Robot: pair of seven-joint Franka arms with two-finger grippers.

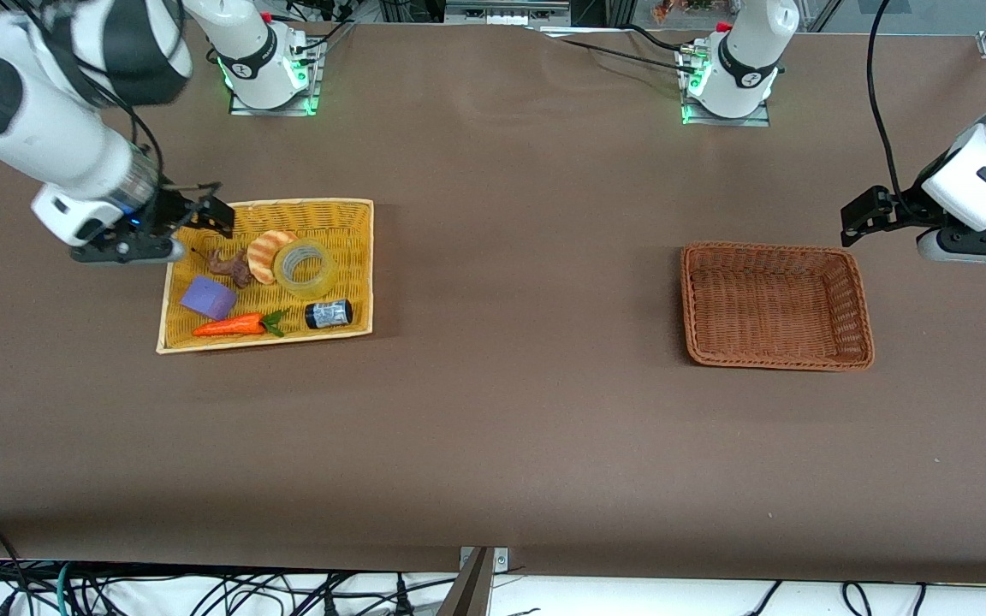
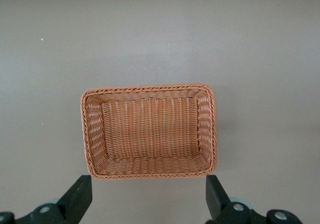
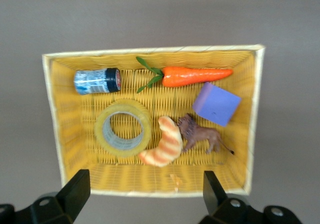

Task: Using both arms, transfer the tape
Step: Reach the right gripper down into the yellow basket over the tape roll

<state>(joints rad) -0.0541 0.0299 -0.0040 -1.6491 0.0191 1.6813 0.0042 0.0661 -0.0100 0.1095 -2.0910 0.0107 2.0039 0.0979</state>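
In the yellow tray (image 1: pixel 175 282), going from the edge nearest the front camera upward, lie the carrot (image 1: pixel 229 326) and the small can (image 1: pixel 328 314), then the purple block (image 1: pixel 208 298), then the tape (image 1: pixel 305 268) lying flat with its hollow core up, the croissant toy (image 1: pixel 265 254) touching it at its nine o'clock and the toy lion (image 1: pixel 230 266) next along. The right gripper (image 1: pixel 189 224) hovers over the tray's corner nearest the right arm's base, fingers spread wide and holding nothing. I judge the pick should come straight down with one finger in the core and one outside the ring at its three o'clock, clear of the croissant. The left gripper (image 1: pixel 865 218), also spread and empty, waits above the table at about one o'clock from the brown basket (image 1: pixel 861 282). Both wrist views show the fingertips; the left arm's upper links are cut off.
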